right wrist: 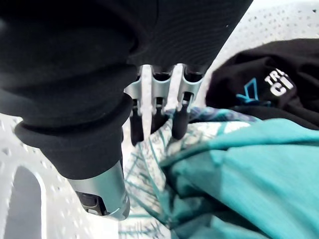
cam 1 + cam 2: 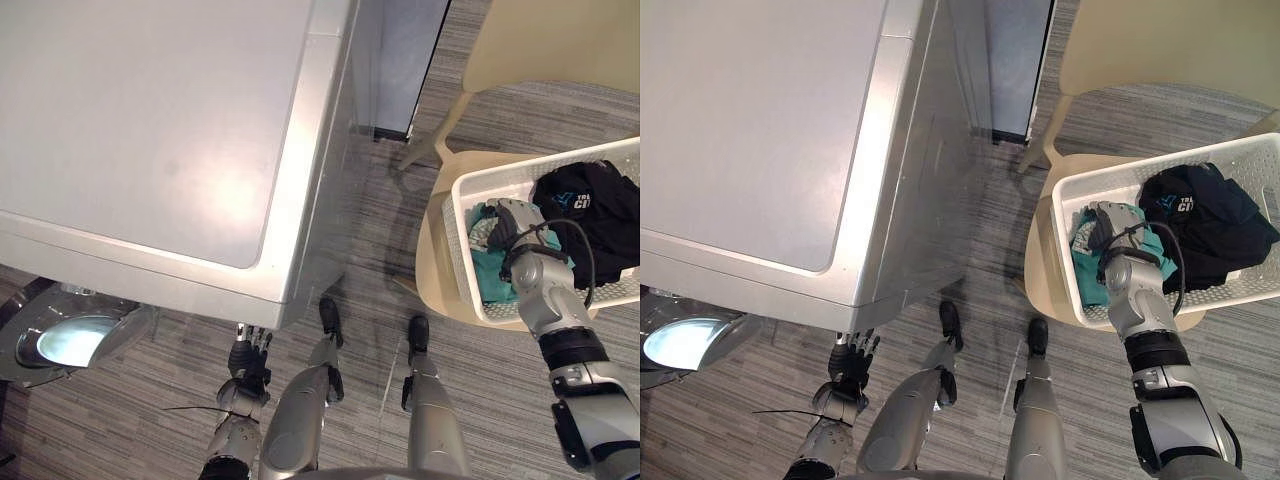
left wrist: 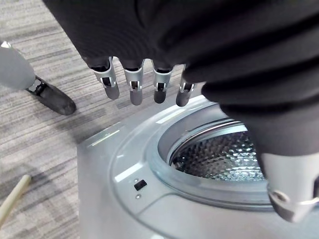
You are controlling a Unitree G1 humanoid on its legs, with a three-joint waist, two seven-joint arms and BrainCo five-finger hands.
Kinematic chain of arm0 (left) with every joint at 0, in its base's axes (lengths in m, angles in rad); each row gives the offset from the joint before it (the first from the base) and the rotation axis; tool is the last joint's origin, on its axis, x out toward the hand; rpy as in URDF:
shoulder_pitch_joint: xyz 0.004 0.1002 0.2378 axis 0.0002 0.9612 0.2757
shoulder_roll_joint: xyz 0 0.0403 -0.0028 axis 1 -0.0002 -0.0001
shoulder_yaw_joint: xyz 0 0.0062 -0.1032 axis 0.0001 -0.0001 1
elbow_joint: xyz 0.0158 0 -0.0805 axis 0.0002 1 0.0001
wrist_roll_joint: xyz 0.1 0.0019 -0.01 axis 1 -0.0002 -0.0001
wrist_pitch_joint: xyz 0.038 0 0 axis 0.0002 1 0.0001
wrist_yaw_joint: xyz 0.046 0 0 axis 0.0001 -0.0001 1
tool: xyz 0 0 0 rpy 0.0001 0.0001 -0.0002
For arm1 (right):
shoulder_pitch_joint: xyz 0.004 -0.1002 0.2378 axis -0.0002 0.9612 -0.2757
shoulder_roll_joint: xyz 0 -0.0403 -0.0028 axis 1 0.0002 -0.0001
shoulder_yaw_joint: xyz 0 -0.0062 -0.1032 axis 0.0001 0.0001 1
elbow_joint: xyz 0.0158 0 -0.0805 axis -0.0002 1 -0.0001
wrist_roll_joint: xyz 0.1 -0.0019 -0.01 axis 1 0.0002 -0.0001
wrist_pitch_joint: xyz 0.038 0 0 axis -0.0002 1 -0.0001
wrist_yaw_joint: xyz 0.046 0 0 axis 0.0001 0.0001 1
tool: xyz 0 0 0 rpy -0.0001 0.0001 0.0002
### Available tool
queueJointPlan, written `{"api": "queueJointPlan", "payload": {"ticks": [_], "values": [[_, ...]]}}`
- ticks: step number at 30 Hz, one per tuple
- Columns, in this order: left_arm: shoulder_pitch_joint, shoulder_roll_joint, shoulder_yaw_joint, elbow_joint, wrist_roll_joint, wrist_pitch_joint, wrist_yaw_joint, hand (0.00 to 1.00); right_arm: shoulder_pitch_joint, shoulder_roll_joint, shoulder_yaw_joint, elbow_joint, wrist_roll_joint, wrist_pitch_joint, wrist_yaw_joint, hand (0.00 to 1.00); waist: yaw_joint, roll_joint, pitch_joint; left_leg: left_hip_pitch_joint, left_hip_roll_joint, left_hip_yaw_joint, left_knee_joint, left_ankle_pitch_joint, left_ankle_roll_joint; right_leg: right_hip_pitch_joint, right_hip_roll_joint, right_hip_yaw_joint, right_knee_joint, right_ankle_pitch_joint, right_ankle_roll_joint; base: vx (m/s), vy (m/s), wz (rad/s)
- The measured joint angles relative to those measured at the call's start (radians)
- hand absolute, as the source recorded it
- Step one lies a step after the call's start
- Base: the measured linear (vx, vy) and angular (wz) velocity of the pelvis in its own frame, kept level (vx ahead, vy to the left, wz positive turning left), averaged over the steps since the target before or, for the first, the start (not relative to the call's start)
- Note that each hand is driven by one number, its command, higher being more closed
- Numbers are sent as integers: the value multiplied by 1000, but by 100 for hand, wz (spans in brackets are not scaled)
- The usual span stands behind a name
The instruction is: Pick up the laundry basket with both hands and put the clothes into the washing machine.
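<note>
Right hand (image 2: 512,222) is down in the laundry basket (image 2: 462,235) on the chair (image 2: 435,270), fingers (image 1: 158,99) straight and loose, tips right at the teal clothes (image 1: 249,174), gripping nothing, with a black garment (image 2: 590,215) just beyond it. Left hand (image 2: 248,358) hangs well away from the basket, fingers straight and empty, close by the washing machine (image 2: 150,120), whose drum opening (image 3: 224,154) sits just past its fingertips.
</note>
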Motion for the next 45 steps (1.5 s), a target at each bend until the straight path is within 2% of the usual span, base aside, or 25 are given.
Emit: {"api": "queueJointPlan", "payload": {"ticks": [7, 14, 18, 23, 27, 29, 30, 35, 37, 40, 42, 45], "values": [[-2, -23, 3, -50, -34, 0, -1, 0, 4, 13, -7, -11, 12, 20, -8, 100, 0, 0, 0, 0, 11, 34, -7, -20, -7, -35, 6, 13, 61, -19, -9, -27, 15, -4], [-7, -21, 30, -111, -48, -1, -24, 0, 8, 13, -47, -82, 70, 21, -20, 100, 1, 1, -1, -3, 10, 73, -2, -20, -1, -51, 0, 22, 83, -24, -2, -2, 31, 0], [-7, -22, 28, -131, -48, 0, -29, 0, 9, 13, -84, -100, 90, 27, -36, 100, -1, 2, -1, -2, 11, 85, -1, -8, 14, -55, 2, 31, 84, -26, -2, 60, 21, -6], [-7, -22, 17, -157, -44, 0, -48, 0, 42, 13, -144, -197, 130, 27, -97, 100, -1, 3, -2, 14, 12, 97, 0, -6, 12, -55, 4, 43, 102, -36, -4, 61, 18, -7], [26, 1, -48, -189, 34, 3, -68, 0, 97, 13, -201, -235, 171, 22, -146, 100, -3, 2, -5, 70, 17, 97, 0, -7, 11, -4, 7, 35, 118, -55, -8, 56, -2, 2], [61, 29, -89, -213, 82, 10, -78, 0, 117, 13, -218, -235, 197, 14, -168, 100, -4, 0, -6, 103, 23, 100, -1, -21, -2, 30, 10, 30, 117, -59, -10, 44, -20, 0], [85, 50, -100, -216, 120, 16, -84, 0, 130, 15, -221, -235, 201, 2, -181, 0, -3, -2, -12, 123, 30, 115, -1, -37, 0, 51, 16, 30, 115, -59, -10, 12, -7, -7], [160, 186, -203, -279, 242, 36, -133, 0, 152, 33, -211, -211, 250, -36, -185, 0, -5, -8, -40, 179, 47, 128, 0, -38, 4, 123, 33, 36, 71, -46, -16, 38, -18, -6], [169, 219, -229, -287, 266, 36, -157, 0, 133, 33, -187, -144, 265, -54, -177, 0, -6, -12, -50, 170, 58, 123, 6, -35, 7, 128, 45, 39, 42, -28, -20, 18, -28, -9], [149, 246, -290, -304, 268, 37, -177, 0, 37, 29, -143, 94, 279, -70, -157, 0, -8, -9, -48, 111, 78, 112, 61, -32, 12, 110, 57, 43, 1, 11, -27, -28, -44, -8], [142, 248, -328, -347, 266, 34, -178, 0, -73, 17, -107, 292, 307, -72, -137, 0, -8, 12, -35, 80, 82, 112, 55, -19, 24, 80, 65, 50, -13, 35, -29, -64, -15, -12], [120, 248, -371, -420, 257, 20, -181, 0, -213, -40, -52, 463, 317, -73, -133, 0, -5, 56, -5, 58, 72, 110, -2, 12, 21, 38, 67, 54, -24, 54, -22, -80, 3, -3]]}}
